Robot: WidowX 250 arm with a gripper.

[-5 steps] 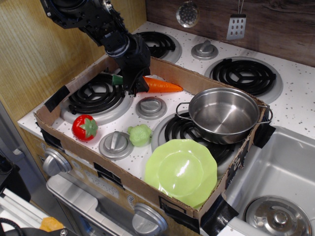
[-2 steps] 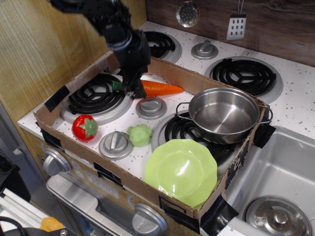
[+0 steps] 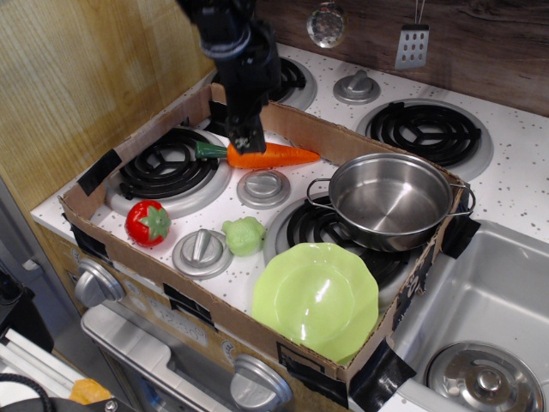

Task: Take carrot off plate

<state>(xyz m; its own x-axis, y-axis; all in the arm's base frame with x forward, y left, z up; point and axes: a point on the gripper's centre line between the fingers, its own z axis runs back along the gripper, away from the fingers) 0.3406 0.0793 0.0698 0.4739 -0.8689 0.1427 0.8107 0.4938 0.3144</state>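
Observation:
The orange carrot point(image 3: 273, 155) lies on the white stove top between the back-left burner and the steel pot, with its dark green stem pointing left. It is well away from the lime-green plate point(image 3: 316, 300), which sits with nothing on it in the front right corner of the cardboard box. My gripper point(image 3: 249, 142) hangs at a slight tilt over the carrot's thick end. Its fingertips are a little above the carrot's top surface, and the jaws look open and no longer lift it.
A steel pot point(image 3: 390, 199) stands on the right burner behind the plate. A red toy strawberry point(image 3: 147, 221) and a pale green toy vegetable point(image 3: 244, 235) lie front left. The cardboard box wall point(image 3: 137, 146) rings the stove top. Knobs point(image 3: 263, 185) stick up.
The carrot went from being held just above the stove to lying on it. The arm has risen and shifted right and back, and the fingers have loosened from the carrot.

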